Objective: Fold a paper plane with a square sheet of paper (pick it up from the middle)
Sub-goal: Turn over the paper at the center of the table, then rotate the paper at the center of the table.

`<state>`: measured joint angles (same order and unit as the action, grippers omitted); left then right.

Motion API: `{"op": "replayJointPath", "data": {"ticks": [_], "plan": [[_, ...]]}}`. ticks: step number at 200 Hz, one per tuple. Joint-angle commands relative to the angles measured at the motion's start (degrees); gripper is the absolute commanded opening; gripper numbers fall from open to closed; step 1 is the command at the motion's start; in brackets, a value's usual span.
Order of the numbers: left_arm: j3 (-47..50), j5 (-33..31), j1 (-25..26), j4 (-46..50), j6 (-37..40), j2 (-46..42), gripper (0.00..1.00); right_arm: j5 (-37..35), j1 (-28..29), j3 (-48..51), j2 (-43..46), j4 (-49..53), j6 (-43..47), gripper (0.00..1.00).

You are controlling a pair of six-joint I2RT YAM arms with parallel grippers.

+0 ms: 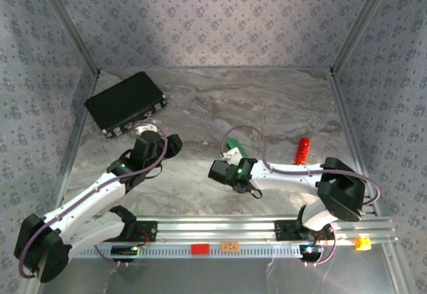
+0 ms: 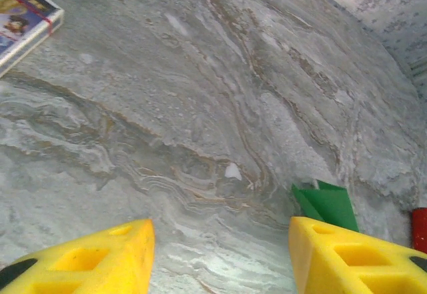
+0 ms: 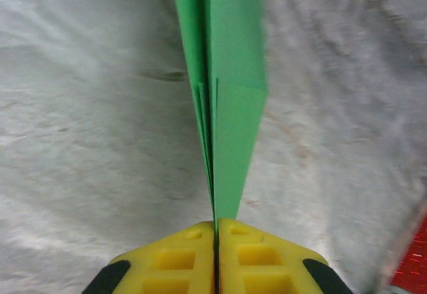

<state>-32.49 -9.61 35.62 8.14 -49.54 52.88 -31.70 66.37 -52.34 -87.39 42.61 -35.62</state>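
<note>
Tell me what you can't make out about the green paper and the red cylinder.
Paper plane: far end cut off by the top edge, right wrist view; from above, partly hidden by the right gripper.
Red cylinder: cut by the right edge, left wrist view; blurred in the right wrist view.

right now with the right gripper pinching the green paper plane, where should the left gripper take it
Probably the stacked fold layers of the paper plane, just beyond the right gripper, which is shut on its near end. It is thin and flat, so the open left gripper should come from the free far end, edge-on, and close across the faces.
</note>
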Motion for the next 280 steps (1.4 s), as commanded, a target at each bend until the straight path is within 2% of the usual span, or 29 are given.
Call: {"op": "replayJointPath", "data": {"ticks": [1, 21, 33, 43, 64, 96, 120, 139, 158, 184, 239, 256, 280], "plan": [[0.56, -1.59, -0.70, 1.57, -0.33, -1.59, 0.54, 6.19, 0.78, -1.72, -1.80, -4.82, 2.82, 0.15], [0.94, -1.29, -0.81, 1.33, -0.13, -1.90, 0.55, 7.85, 0.58, -2.81, -2.49, -5.60, 2.16, 0.20], [0.94, -0.95, -0.79, 1.35, 0.13, -1.91, 0.55, 9.70, 0.21, -2.51, -1.30, -7.15, 1.91, 0.27], [0.94, -0.53, -0.90, 1.26, 0.14, -1.82, 0.55, 12.20, -0.83, -1.19, 0.74, -10.22, 1.66, 0.34], [1.35, 1.00, -0.82, -0.41, 0.02, -0.85, 0.55, 20.07, -5.23, 4.17, 6.45, -17.80, 0.81, 0.42], [1.29, 5.18, -0.85, -2.55, -1.07, 2.97, 0.54, 33.24, -15.13, 12.26, 15.09, -27.22, 2.13, 0.42], [1.71, 9.92, -0.78, -6.86, -1.13, 6.30, 0.48, 44.99, -23.41, 17.65, 17.69, -34.03, 0.12, 0.29], [0.80, 12.80, -0.81, -8.25, -1.37, 9.68, 0.47, 51.04, -26.97, 19.71, 16.36, -38.83, -2.53, 0.25], [-0.15, 14.14, -0.69, -8.97, -1.82, 12.47, 0.47, 53.65, -27.59, 20.44, 13.15, -42.01, -4.27, 0.24], [-0.77, 15.21, -0.42, -9.57, -2.05, 14.36, 0.47, 56.48, -27.54, 20.31, 7.41, -45.26, -6.27, 0.16], [-0.90, 15.07, -0.46, -8.93, -1.65, 14.71, 0.47, 53.02, -27.50, 21.73, 1.98, -46.36, -11.44, 0.14], [-1.17, 15.15, -0.42, -8.93, -1.62, 15.18, 0.47, 51.40, -27.27, 22.68, 0.66, -46.92, -15.74, 0.13], [-1.46, 15.71, -0.41, -9.19, -1.75, 15.90, 0.47, 49.12, -25.92, 25.60, -0.40, -53.27, -25.39, 0.12]]}}
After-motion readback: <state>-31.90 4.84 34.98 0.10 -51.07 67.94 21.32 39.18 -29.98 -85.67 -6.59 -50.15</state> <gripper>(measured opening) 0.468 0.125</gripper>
